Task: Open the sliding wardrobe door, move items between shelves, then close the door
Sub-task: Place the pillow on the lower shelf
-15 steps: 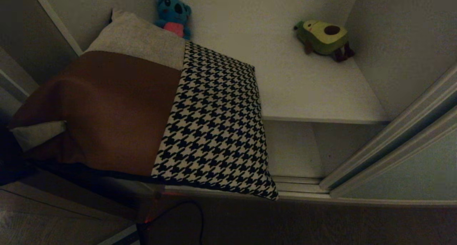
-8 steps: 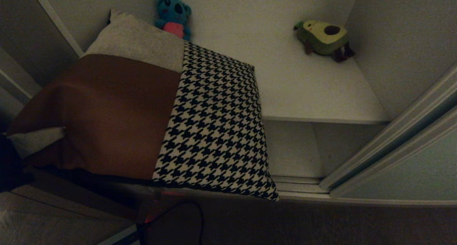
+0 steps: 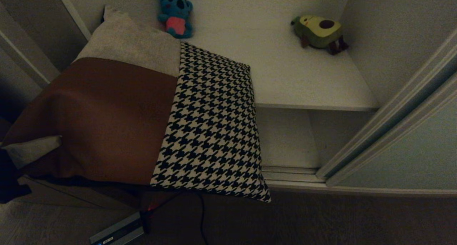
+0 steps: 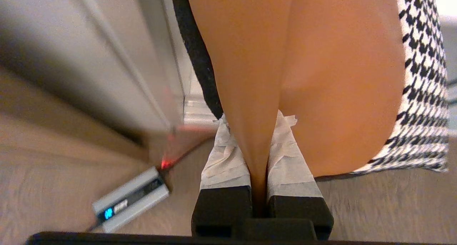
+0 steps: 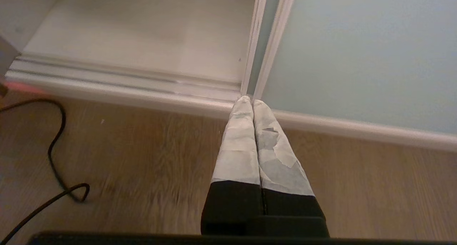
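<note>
My left gripper (image 4: 259,145) jaws pinch the cushion (image 3: 142,113) by its brown fold so it hangs beyond them toward the shelf (image 3: 303,77); my right gripper (image 5: 252,105) jaws are clenched, empty

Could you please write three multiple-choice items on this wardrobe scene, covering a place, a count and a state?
1. Where is the avocado plush?
A. on the floor
B. on the shelf, back right corner
C. on the cushion

2. How many plush toys are on the shelf?
A. two
B. three
C. four

3. What is the left gripper doing?
A. hanging open
B. gripping the door
C. shut on the cushion

Answers: 1 B, it sits by the right wall; 2 A, the avocado and the blue plush; 3 C, brown fabric is pinched between its fingers.
</note>
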`<state>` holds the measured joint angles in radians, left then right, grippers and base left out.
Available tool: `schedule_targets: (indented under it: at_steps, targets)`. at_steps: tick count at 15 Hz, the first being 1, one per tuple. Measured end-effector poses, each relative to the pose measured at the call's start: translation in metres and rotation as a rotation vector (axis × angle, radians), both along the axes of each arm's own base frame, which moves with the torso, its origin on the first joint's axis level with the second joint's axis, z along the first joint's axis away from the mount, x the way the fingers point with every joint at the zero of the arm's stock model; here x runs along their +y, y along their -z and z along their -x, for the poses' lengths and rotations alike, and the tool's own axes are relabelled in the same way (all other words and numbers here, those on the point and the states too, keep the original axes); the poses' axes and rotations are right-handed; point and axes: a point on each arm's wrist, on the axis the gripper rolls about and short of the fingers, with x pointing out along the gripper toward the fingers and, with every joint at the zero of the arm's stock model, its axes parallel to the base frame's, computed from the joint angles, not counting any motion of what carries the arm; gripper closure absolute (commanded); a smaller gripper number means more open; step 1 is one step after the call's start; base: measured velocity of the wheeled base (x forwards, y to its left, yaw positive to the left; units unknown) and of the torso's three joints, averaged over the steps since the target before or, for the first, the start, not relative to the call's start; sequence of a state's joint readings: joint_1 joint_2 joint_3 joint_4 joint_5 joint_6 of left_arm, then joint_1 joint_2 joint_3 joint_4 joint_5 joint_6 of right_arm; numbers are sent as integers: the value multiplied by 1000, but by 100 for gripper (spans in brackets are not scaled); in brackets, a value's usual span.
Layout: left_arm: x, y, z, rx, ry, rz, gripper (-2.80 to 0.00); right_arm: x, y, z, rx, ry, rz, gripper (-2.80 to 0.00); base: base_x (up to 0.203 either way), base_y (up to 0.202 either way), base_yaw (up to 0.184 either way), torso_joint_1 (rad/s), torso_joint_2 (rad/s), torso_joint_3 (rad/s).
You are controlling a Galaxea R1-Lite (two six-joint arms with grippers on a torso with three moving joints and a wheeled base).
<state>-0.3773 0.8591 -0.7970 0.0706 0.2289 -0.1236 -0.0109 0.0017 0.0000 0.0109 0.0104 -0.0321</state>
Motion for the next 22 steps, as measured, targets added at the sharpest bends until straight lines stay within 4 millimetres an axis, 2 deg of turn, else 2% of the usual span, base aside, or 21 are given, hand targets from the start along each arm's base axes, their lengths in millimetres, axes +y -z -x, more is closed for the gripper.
schedule_targets:
  at_steps: [6,9,12,17,22]
  targets:
    - [0,-7,1,-23,1,14,0,0,0,0,0,0,0,0,0,0,0,0,0,0]
    - [3,-13,8,-58,5,27,0,0,0,0,0,0,0,0,0,0,0,0,0,0]
    - [8,-19,25,-105,81,42,0,0,0,0,0,-1,0,0,0,0,0,0,0,0]
    - [19,-22,60,-59,193,24,0,0,0,0,0,0,0,0,0,0,0,0,0,0]
    - [30,-24,101,-92,412,-20,0,0,0,0,0,0,-1,0,0,0,0,0,0,0]
